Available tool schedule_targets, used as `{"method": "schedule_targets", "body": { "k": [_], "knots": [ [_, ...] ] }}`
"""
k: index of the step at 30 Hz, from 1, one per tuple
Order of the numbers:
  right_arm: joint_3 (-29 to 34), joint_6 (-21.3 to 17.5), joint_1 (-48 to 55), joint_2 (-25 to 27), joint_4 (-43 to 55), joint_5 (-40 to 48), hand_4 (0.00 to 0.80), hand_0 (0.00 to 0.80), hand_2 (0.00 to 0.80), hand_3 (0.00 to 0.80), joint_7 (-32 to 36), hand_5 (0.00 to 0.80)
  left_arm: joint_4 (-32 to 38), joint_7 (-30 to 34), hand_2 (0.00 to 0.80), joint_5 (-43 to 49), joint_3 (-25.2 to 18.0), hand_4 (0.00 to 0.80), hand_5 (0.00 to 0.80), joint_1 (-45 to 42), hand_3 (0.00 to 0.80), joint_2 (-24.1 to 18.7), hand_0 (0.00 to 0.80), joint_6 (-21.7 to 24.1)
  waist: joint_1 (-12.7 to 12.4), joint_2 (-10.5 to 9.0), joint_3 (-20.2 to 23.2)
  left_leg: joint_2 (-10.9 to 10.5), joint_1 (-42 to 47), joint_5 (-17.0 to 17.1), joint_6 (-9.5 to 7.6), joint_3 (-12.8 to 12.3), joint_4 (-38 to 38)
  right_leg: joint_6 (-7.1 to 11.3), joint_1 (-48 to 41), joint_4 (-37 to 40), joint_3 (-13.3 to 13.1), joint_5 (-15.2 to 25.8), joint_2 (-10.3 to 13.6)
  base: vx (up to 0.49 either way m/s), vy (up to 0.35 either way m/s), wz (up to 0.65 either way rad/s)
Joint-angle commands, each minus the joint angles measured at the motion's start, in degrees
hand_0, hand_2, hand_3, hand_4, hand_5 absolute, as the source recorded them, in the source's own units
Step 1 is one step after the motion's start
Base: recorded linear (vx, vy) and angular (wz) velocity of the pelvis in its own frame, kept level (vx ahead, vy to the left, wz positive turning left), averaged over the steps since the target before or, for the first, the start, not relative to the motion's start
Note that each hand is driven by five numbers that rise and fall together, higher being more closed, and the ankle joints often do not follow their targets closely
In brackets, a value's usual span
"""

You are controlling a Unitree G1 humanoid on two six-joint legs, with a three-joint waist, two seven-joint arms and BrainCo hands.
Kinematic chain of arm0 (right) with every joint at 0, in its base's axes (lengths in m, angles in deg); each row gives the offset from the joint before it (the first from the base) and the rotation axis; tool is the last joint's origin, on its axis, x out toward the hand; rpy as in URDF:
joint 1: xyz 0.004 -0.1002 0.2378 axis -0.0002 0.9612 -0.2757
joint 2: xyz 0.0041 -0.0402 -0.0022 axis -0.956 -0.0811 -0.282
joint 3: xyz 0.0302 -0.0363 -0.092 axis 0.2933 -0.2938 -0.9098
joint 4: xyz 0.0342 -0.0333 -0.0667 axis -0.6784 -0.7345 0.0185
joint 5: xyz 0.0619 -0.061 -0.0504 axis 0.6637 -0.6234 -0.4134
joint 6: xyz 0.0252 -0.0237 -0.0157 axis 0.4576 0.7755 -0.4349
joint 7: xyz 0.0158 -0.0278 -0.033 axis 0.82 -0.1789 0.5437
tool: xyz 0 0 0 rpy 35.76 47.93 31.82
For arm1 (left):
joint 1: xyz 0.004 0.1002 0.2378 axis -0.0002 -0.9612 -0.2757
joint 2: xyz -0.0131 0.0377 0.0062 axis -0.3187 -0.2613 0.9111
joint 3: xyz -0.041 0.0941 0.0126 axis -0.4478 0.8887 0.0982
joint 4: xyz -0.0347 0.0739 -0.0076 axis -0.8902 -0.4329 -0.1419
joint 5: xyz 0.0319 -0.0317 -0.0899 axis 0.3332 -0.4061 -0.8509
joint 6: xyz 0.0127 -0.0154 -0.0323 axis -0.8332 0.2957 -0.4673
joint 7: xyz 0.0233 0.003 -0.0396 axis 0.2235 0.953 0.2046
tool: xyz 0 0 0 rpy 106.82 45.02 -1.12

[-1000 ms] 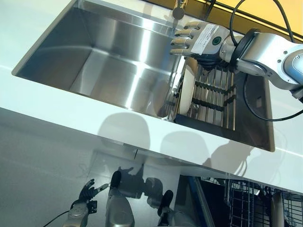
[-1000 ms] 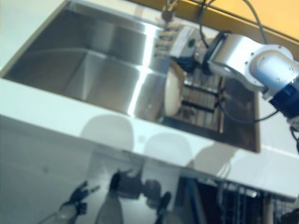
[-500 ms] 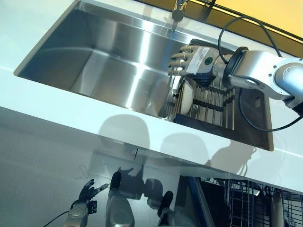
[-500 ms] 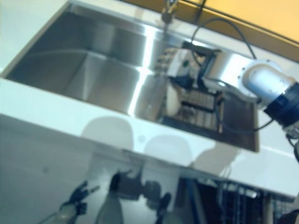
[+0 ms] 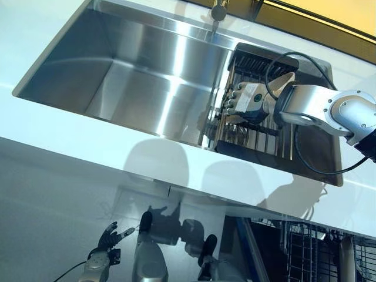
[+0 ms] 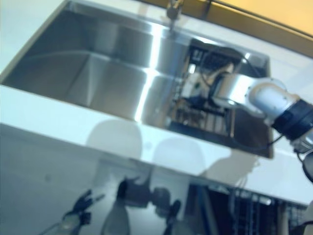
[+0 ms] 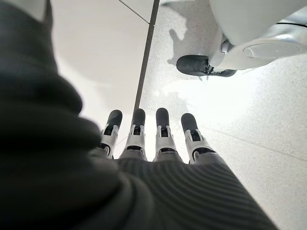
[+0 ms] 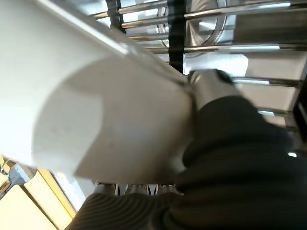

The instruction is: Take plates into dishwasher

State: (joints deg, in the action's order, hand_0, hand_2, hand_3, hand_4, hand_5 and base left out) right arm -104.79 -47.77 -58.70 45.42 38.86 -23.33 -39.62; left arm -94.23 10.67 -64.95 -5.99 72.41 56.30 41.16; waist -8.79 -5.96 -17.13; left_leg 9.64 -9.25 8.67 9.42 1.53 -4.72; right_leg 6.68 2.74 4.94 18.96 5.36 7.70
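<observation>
In rack: one plate, right hand gripping.

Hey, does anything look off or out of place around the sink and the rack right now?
Nothing stands out. The right hand is down at the drying rack in the sink, closing on a white plate; no spill or damage shows. The left hand hangs idle, fingers straight.

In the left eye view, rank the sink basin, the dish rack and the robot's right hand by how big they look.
Largest to smallest:
1. Sink basin, clearly the biggest.
2. Dish rack, sitting at the sink's right end.
3. Right hand, down at the rack, smallest; it lies at a similar distance, so the ranking is fair.
</observation>
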Motion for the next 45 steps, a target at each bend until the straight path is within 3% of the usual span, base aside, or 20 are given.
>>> {"method": "schedule_targets", "body": {
  "k": [1, 17, 21, 24, 28, 37, 45],
  "knots": [
    [0.9, 0.87, -2.0, 0.92, -2.41, -3.14, 0.8, 0.8, 0.8, 0.8, -1.43, 0.8, 0.93, -0.02, 0.0, -1.87, -0.46, 0.0, 0.0, 1.27, 0.0, -1.33, 0.0, 1.54, 0.24, -2.35, -1.33, -1.72, 0.45, -2.53, -1.94, -4.67, -0.28, 2.69, 2.1, 0.06, -1.54, 0.74, 2.24, 0.0, 0.0, 0.0],
    [3.63, 3.73, -1.65, 4.78, -3.43, -0.94, 0.8, 0.8, 0.8, 0.8, -8.08, 0.8, 0.47, -1.0, 0.0, -0.32, -1.45, 0.0, 0.0, 0.04, 0.0, -0.63, 0.0, 1.89, 2.03, -3.47, 2.25, -1.66, 3.43, -3.55, -2.2, -5.37, -0.28, 2.83, -0.18, 0.06, -2.79, 0.27, 1.98, 0.013, -0.003, -0.01],
    [4.86, 8.34, -2.38, 6.08, -5.05, 7.51, 0.8, 0.8, 0.8, 0.8, -11.98, 0.8, -0.22, -1.03, 0.0, 0.44, -1.58, 0.0, 0.0, -0.73, 0.0, -0.32, 0.0, 2.33, 2.88, -3.62, 4.56, -1.55, 5.3, -4.35, -2.29, -5.82, -0.28, 2.89, -1.55, 0.06, -3.45, -0.25, 1.84, 0.054, -0.006, -0.05],
    [7.9, 13.07, -1.73, 7.08, -7.4, 19.49, 0.8, 0.8, 0.8, 0.8, -14.8, 0.8, -0.99, -1.3, 0.0, 1.23, -1.56, 0.0, 0.0, -1.0, 0.0, 0.08, 0.0, 2.4, 3.83, -3.57, 6.72, -1.43, 6.96, -5.11, -2.33, -6.23, -0.28, 2.99, -2.57, 0.06, -4.4, -0.67, 1.72, 0.07, -0.005, -0.09],
    [11.44, 14.98, 0.61, 7.97, -8.5, 24.99, 0.8, 0.8, 0.8, 0.8, -15.73, 0.8, -1.64, -1.2, 0.0, 1.77, -1.62, 0.0, 0.0, -1.11, 0.0, 0.33, 0.0, 2.39, 4.56, -3.37, 8.09, -1.37, 8.38, -5.79, -2.42, -6.62, -0.28, 3.07, -3.34, 0.06, -5.15, -0.95, 1.7, 0.057, 0.002, -0.2],
    [25.73, 21.27, 10.14, 11.19, -12.24, 46.23, 0.8, 0.8, 0.8, 0.8, -20.28, 0.8, -4.48, -0.09, 0.0, 4.11, 0.78, 0.0, 0.0, -2.76, 0.0, 1.37, 0.0, 3.65, 7.92, -1.77, 12.81, -0.68, 13.9, -8.05, -2.49, -9.98, -0.28, 3.64, -5.57, 0.06, -8.62, -1.48, 1.58, 0.069, 0.0, -0.21],
    [42.8, 25.45, 24.01, 11.7, -14.86, 63.84, 0.8, 0.8, 0.8, 0.8, -18.74, 0.8, -5.91, 1.48, 0.0, 4.73, 1.31, 0.0, 0.0, -2.94, 0.0, 1.41, 0.0, 4.5, 11.55, -0.99, 13.33, -0.51, 16.62, -9.24, -2.6, -12.29, -0.28, 3.76, -5.78, 0.06, -12.02, -1.21, 1.21, 0.034, -0.007, -0.24]
  ]
}}
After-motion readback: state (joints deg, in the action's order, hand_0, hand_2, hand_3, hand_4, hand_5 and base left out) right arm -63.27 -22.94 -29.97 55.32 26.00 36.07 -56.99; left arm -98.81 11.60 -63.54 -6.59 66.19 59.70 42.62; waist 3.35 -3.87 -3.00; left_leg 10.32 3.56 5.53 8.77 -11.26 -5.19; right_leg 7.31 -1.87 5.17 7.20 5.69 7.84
